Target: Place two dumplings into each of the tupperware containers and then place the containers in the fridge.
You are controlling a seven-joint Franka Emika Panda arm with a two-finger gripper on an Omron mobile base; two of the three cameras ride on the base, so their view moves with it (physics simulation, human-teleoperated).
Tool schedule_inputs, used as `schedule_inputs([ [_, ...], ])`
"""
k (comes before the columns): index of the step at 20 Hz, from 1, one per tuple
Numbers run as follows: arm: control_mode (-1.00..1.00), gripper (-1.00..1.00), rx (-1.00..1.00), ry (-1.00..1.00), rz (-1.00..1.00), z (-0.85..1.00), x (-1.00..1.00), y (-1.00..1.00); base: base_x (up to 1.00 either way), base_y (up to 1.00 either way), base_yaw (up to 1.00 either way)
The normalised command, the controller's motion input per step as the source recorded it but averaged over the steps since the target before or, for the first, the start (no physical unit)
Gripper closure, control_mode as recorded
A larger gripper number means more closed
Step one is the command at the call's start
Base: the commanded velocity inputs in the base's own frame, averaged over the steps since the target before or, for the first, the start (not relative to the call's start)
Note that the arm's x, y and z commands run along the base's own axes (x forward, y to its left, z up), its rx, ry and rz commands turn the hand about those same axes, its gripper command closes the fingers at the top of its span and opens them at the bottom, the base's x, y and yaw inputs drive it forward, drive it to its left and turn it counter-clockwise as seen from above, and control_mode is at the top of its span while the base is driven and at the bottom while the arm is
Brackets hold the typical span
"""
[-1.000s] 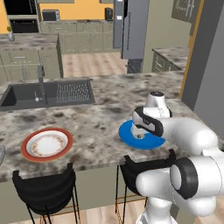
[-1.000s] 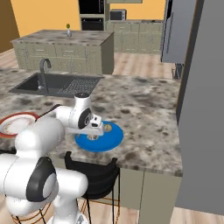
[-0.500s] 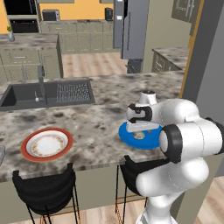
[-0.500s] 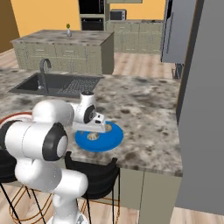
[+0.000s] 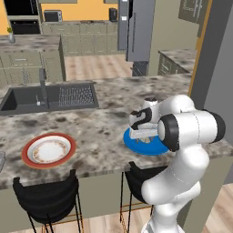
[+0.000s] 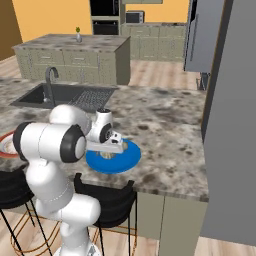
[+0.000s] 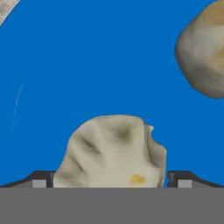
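1. Left base view: the white arm bends down over a flat round blue plate [image 5: 148,143] lying on the speckled grey stone tabletop [image 5: 100,123]. The end effector [image 5: 142,132] hangs just above the plate. A round white plate with a red-orange rim [image 5: 48,150] sits well apart to one side, and the tall grey steel fridge [image 5: 136,29] stands far across the room.

2. Right base view: the end effector [image 6: 111,149] sits low over the blue plate, near its middle. A small pale lump shows on the plate beneath it, too small to read.

3. Hand view: a pale beige crinkled dumpling [image 7: 113,151] lies on the blue surface, right between the two dark fingertips [image 7: 40,178], which stand wide apart on either side without touching it. A second tan dumpling [image 7: 203,52] lies nearby at the edge.

4. Handling, as a judgement: the dumpling looks light, soft and easily squashed. A gentle squeeze across its plump middle, not its thin pleated edge, seems safest.
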Motion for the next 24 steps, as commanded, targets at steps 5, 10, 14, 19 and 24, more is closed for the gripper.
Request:
schedule_inputs([
  [5,-1.0,-1.0,0.0,0.03,0.0,-0.11,0.04,0.0,0.0,0.0,0.0],
  [10,-1.0,1.0,0.0,0.03,0.0,-0.18,0.0,0.0,0.0,0.0,0.0],
  [14,-1.0,1.0,0.0,0.07,0.0,-0.07,0.01,0.0,0.0,0.0,0.0],
  [19,-1.0,1.0,0.0,0.04,-0.01,0.36,-0.03,0.0,0.0,0.0,0.0],
  [24,-1.0,1.0,0.0,0.09,0.0,0.88,-0.75,-0.17,0.0,0.0,0.0],
])
